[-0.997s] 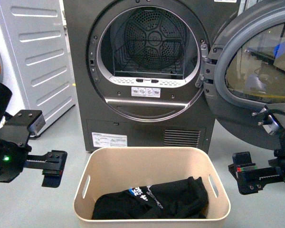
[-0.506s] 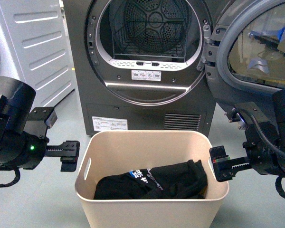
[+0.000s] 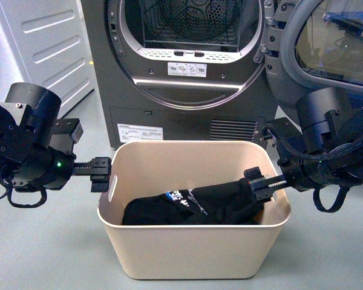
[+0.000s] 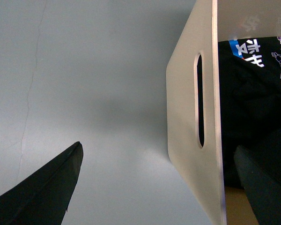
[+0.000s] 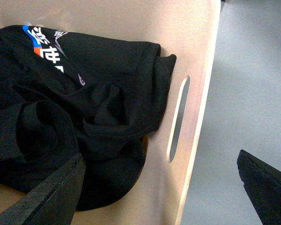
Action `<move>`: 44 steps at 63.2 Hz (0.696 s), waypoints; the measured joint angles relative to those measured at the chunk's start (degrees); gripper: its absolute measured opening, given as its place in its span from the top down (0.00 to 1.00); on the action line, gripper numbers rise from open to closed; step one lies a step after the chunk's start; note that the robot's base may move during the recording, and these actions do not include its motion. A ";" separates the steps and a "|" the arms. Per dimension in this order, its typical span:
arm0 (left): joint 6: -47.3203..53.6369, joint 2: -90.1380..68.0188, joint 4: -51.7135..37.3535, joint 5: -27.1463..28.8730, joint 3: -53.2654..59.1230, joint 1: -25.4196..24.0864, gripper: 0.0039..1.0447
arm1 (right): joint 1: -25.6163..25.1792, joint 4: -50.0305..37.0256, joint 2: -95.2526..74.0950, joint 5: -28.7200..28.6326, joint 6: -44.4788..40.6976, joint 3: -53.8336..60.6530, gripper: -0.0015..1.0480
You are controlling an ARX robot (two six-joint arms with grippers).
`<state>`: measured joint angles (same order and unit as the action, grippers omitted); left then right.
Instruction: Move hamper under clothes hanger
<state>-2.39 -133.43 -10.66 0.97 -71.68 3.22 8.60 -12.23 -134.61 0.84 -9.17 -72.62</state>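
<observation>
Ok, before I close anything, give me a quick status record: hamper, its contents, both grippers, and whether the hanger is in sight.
hamper: upright on the floor, in front of the dryer
contents: black garment with a printed graphic
left gripper: open, one finger outside and one inside the hamper's left wall
right gripper: open, straddling the right wall the same way
dryer door: open
clothes hanger: not in any view

place: laundry room | top centre: dark grey dryer (image 3: 187, 115), drum (image 3: 199, 18) showing | upper right: its round door (image 3: 327, 54) swung open | upper left: white appliance panel (image 3: 42, 42) | lower centre: beige tub (image 3: 193, 248) holding black clothes (image 3: 199, 208) | floor (image 3: 42, 254): smooth grey
</observation>
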 joint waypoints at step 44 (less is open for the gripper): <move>2.25 -9.49 0.02 0.20 -7.65 2.19 0.06 | -4.79 7.26 -10.80 -3.13 7.06 -11.43 0.07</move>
<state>-0.14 -142.91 -10.63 1.17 -79.33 5.41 3.81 -4.97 -145.40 -2.28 -2.11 -84.05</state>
